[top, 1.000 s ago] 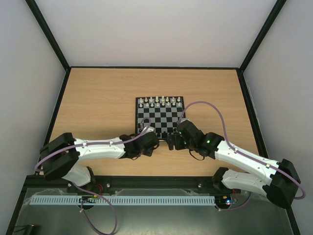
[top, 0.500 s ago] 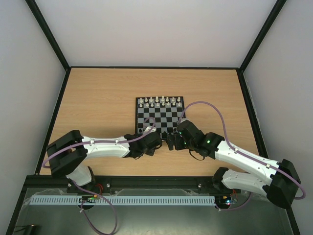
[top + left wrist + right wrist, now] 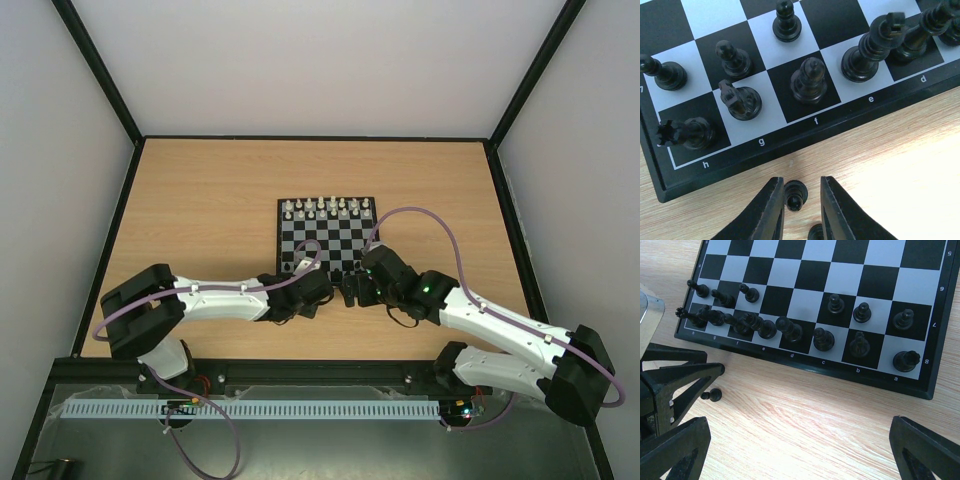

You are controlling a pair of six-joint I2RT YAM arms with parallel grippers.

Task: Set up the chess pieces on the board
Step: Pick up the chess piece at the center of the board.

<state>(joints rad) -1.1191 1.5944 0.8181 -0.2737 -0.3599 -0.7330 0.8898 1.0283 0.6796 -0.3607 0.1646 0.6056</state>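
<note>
left gripper (image 3: 799,189): fingers close either side of pawn (image 3: 795,194), lower centre; pinch or not, cannot tell
right gripper (image 3: 800,440): fingers spread wide
board (image 3: 790,143): edge just above pawn

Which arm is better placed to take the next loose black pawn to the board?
Left. The left tool flanks a loose black pawn on the table beside the board. The right tool stands wide open, holding nothing.

Most of the small black chess pieces (image 3: 809,80) stand upright in two rows on the black-and-silver board (image 3: 740,162) just ahead of the left gripper (image 3: 797,195), one pawn (image 3: 795,194) sits off-board between its fingers, and a second pawn (image 3: 816,232) sits just behind.
</note>
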